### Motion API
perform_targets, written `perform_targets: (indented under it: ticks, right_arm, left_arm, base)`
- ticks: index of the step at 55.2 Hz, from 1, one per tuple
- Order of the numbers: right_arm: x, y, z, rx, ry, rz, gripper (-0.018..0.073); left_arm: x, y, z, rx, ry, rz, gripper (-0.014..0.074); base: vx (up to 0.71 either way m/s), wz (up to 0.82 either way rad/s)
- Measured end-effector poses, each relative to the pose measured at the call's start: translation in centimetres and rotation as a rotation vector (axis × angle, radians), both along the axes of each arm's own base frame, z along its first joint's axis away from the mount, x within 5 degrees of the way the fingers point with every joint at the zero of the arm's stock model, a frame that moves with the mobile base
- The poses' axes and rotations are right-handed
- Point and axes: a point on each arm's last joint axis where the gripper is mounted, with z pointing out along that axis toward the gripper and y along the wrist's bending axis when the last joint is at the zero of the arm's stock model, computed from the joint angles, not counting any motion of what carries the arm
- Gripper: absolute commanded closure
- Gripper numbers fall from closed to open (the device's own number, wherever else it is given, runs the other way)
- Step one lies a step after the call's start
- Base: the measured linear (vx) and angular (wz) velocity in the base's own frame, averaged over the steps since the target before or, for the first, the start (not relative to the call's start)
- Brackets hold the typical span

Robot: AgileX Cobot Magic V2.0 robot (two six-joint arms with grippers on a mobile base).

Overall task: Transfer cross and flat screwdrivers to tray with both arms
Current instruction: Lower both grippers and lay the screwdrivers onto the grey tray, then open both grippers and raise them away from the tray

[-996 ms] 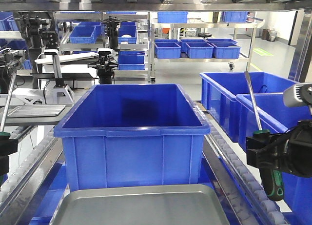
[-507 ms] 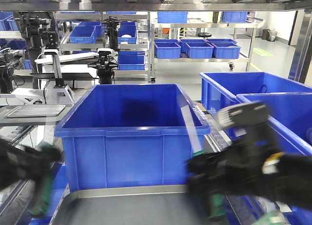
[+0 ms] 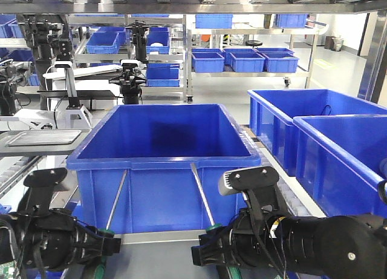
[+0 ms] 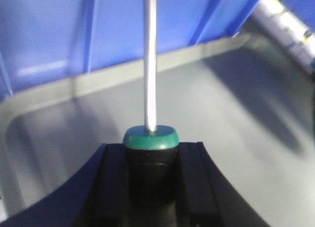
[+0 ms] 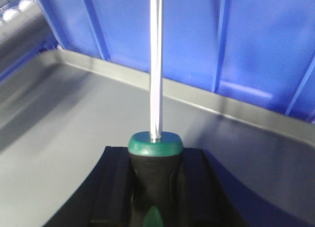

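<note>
My left gripper [image 3: 104, 246] is shut on a screwdriver [image 3: 117, 200] with a green-and-black handle [image 4: 150, 153]. Its steel shaft points up and away, in front of the blue bin. My right gripper [image 3: 210, 250] is shut on a second, similar screwdriver [image 3: 202, 194] by its handle [image 5: 155, 168]. Both grippers sit low over the grey metal tray [image 3: 158, 236], which fills the wrist views under the left gripper [image 4: 150, 187] and the right gripper [image 5: 155, 192]. The tray's floor [image 4: 231, 109] [image 5: 69, 123] is bare. I cannot tell which tip is cross and which is flat.
A large blue bin [image 3: 163, 164] stands right behind the tray, and its wall [image 5: 246, 40] is close to both shafts. More blue bins [image 3: 320, 134] stand at the right. Roller rails [image 3: 284, 188] run along both sides. A small tray [image 3: 42, 137] lies on a bench at the left.
Both arms have swung in from the outer sides and dropped down in front of the blue bin. They now hold their screwdrivers low over the tray.
</note>
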Motion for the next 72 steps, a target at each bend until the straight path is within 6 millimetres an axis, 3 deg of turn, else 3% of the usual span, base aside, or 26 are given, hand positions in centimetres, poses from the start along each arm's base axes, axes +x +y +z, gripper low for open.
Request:
perform_targets:
  ticks: [5, 11, 26, 36, 62, 72]
  right_arm:
    - [0.0, 0.0, 0.0, 0.020, 0.009, -0.015, -0.0024]
    - [0.0, -0.4, 0.6, 0.035, -0.004, -0.033, -0.0071]
    - [-2.2, -4.0, 6.6, 0.130, -0.182, -0.100, -0.0024]
    - [-3.4, -4.6, 8.2, 0.159, -0.235, -0.101, 0.0034]
    - [-3.5, -4.7, 8.3, 0.160, -0.239, -0.100, 0.0155]
    - [-3.5, -4.7, 8.3, 0.160, -0.238, -0.100, 0.0194]
  left_arm:
    - [0.0, 0.0, 0.1, -0.002, -0.008, 0.004, 0.0058]
    - [-0.3, 0.2, 0.9, 0.003, -0.051, 0.002, 0.0046]
    - [-2.9, 1.4, 6.0, 0.005, -0.320, 0.014, 0.0048]
    - [-4.8, 2.1, 8.4, -0.020, -0.425, 0.032, 0.0048]
    - [-5.1, 2.3, 8.7, -0.007, -0.443, 0.027, 0.0055]
    - [-8.0, 4.2, 8.0, 0.080, -0.499, 0.108, 0.0185]
  base:
    - [0.00, 0.00]
    - [0.00, 0.00]
    - [0.00, 0.00]
    - [0.00, 0.00]
    - [0.00, 0.00]
    - [0.00, 0.00]
